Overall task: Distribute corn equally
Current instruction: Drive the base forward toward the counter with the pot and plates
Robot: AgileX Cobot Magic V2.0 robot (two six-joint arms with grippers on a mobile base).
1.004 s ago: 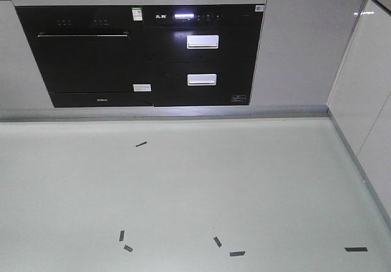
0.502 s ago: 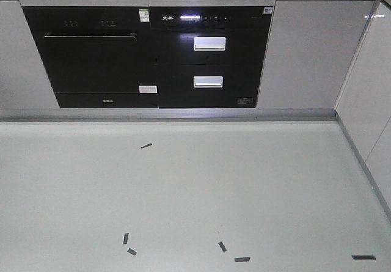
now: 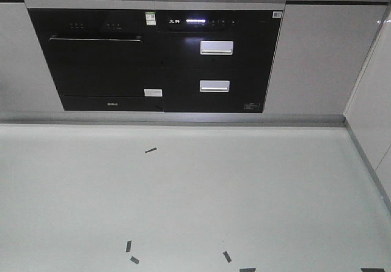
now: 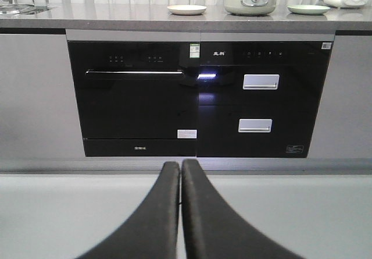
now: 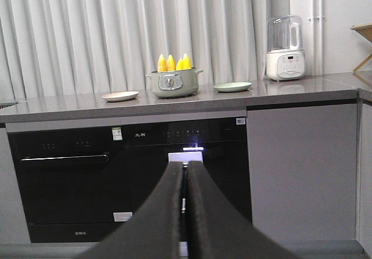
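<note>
Yellow corn [image 5: 172,63] stands tip-up in a grey-green pot [image 5: 171,84] on the grey counter [image 5: 58,105], and about four cob tips can be made out above the rim. The pot sits between two plates and touches neither: a cream plate [image 5: 120,96] to its left and a green plate [image 5: 232,87] to its right. Both plates look bare. Farther right on the counter is a white appliance [image 5: 285,49] with a clear jug on top. A pale curtain [image 5: 87,32] hangs behind all of this.

Below the counter is a black oven front [image 4: 133,96], and beside it are two black drawers [image 4: 258,105] with silver handles.

The left gripper [image 4: 181,165] is low and well short of the cabinets, its two dark fingers pressed together with nothing between them. The right gripper [image 5: 186,167] is likewise closed and empty, and it points towards the counter from a distance. Neither gripper is near the corn.

In the front view, the pale floor [image 3: 244,186] carries a few short dark tape strips [image 3: 151,150], some of them close together.
</note>
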